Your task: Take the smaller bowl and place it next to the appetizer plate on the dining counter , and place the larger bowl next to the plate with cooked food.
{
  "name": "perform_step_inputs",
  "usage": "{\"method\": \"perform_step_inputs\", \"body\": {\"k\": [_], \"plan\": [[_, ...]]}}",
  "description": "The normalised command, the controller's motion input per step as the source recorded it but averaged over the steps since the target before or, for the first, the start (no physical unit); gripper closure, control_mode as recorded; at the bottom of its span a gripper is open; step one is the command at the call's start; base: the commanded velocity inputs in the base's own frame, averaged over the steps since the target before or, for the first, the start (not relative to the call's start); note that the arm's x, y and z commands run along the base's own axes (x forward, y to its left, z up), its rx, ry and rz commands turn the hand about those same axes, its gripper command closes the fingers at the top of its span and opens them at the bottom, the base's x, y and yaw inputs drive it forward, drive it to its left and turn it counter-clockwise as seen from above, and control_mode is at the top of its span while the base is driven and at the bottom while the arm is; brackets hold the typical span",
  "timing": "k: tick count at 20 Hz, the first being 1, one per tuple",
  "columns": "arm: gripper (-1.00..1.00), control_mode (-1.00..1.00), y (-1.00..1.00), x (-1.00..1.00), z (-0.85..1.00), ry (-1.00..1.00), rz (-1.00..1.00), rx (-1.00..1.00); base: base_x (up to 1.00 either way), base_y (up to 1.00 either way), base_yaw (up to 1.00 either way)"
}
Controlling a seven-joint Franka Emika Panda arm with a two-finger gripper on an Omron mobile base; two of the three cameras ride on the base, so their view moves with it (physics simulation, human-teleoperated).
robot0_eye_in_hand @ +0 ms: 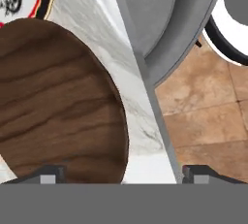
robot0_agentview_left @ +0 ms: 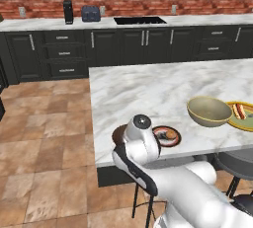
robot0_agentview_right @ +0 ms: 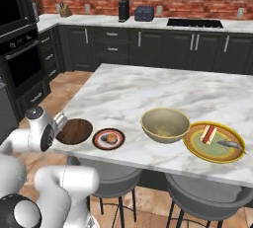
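The smaller bowl [robot0_agentview_right: 75, 131], dark brown wood with grain stripes, sits upright at the near left corner of the dining counter [robot0_agentview_right: 128, 94]. It stands just left of the appetizer plate [robot0_agentview_right: 108, 138], and the two are close together. In the hand view the bowl [robot0_eye_in_hand: 58, 106] lies to the left, its rim between the wide-apart fingertips of my open gripper [robot0_eye_in_hand: 123, 173], which holds nothing. My hand hovers over the bowl's left edge [robot0_agentview_right: 58, 121] and partly hides the bowl [robot0_agentview_left: 117, 134] in the left base view. The larger bowl [robot0_agentview_right: 165, 124] stands beside the plate with cooked food [robot0_agentview_right: 213, 141].
Grey round stools [robot0_agentview_right: 104, 175] [robot0_agentview_right: 207, 197] stand under the counter's near edge [robot0_eye_in_hand: 145, 87], with tiled floor [robot0_eye_in_hand: 203, 121] beyond it. The wall counter with a black cooktop, a toaster [robot0_agentview_left: 90, 13] and dark cabinets runs along the back.
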Motion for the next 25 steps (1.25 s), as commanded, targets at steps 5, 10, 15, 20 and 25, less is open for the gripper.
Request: {"method": "perform_step_inputs", "body": {"k": [5,10,15,20,25], "plan": [[-1.0,-1.0,-0.16,-0.8,0.97,-0.13,0.01,0.08,0.0,0.0,0.0],[-1.0,-1.0,-0.84,-0.78,1.0,-0.07,0.12,0.0,0.0,0.0,0.0],[-1.0,-1.0,-0.65,-0.35,1.0,-0.18,0.05,-0.13,0.0,0.0,0.0],[-1.0,-1.0,-0.62,-0.47,0.7,-0.33,0.06,-0.16,0.0,0.0,0.0],[-1.0,-1.0,-0.34,-0.39,0.51,-0.67,0.11,0.15,0.0,0.0,0.0]]}}
